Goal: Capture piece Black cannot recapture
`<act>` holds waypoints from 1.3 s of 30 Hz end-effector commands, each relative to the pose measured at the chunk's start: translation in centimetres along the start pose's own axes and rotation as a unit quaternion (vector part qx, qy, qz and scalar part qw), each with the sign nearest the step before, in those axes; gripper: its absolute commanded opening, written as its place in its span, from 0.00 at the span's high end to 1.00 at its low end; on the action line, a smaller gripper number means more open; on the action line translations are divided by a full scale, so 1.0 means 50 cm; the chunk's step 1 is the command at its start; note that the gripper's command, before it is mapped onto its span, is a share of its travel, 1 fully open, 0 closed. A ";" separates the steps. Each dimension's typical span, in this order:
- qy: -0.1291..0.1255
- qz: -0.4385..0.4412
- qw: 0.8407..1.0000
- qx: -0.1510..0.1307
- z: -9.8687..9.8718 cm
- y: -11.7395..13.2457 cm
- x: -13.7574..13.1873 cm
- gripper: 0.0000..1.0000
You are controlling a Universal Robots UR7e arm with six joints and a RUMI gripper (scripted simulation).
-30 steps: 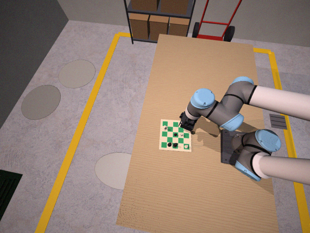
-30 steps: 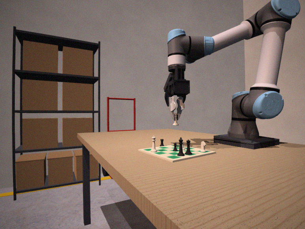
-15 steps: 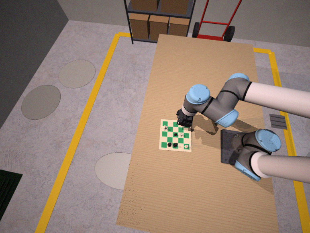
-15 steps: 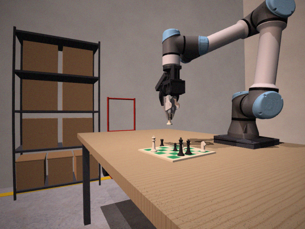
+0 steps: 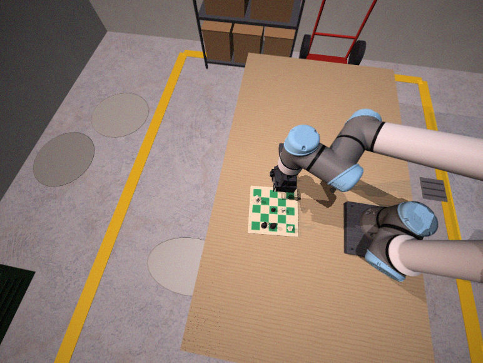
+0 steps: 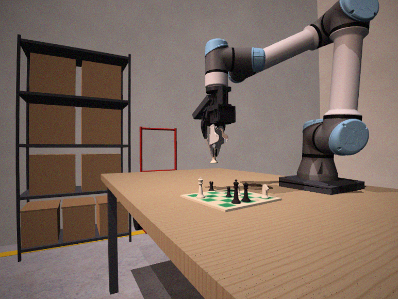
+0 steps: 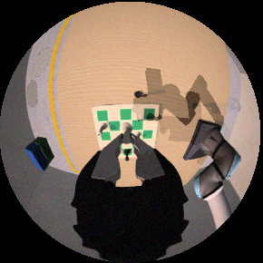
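exterior view: the pincer (image 5: pixel 283 191) (image 6: pixel 214 152) (image 7: pixel 126 133) is pinching a white piece (image 6: pixel 214 160) (image 7: pixel 126 128) by its upper part, with the flared base hanging straight down, upright and well clear of the board (image 5: pixel 249 210) (image 6: pixel 226 210) (image 7: pixel 94 113). the fingers hide its head, so i can't tell which piece it is. it looks light, stiff and smooth; a narrow body like that could swivel or slip if knocked, so the grip is best kept square on the stem, above the base, and the piece lowered slowly until the base sits flat.

the board lies below the pincer, and the wrist view puts most of its far rows ahead of the fingertips. a black rook (image 6: pixel 211 185) (image 7: pixel 138 94) stands upright on the tabletop (image 5: pixel 234 292) (image 6: pixel 289 241) (image 7: pixel 113 54), lower than the pincer and farther ahead, just past the board's far edge. that is probably the captured piece, already set aside, which would leave placing the white one inside its square without brushing its neighbours
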State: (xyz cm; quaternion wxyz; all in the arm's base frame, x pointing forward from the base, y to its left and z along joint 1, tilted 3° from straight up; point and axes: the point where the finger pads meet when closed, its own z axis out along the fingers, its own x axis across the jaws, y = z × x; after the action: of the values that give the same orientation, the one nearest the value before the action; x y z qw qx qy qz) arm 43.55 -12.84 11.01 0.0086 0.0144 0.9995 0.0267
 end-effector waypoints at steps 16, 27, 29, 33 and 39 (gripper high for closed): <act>0.000 -0.003 1.000 0.000 0.067 -0.002 -0.002 1.00; 0.000 -0.003 1.000 0.000 0.151 -0.003 -0.002 1.00; 0.000 -0.003 1.000 0.000 0.165 -0.003 -0.002 1.00; 0.000 -0.003 1.000 0.000 0.184 -0.003 -0.002 1.00; 0.000 -0.003 1.000 0.000 0.190 -0.003 -0.002 1.00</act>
State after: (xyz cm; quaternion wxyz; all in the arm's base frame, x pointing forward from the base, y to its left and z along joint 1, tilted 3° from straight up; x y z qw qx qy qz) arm 43.71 -12.48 1.96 0.0082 0.0117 0.9995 0.0276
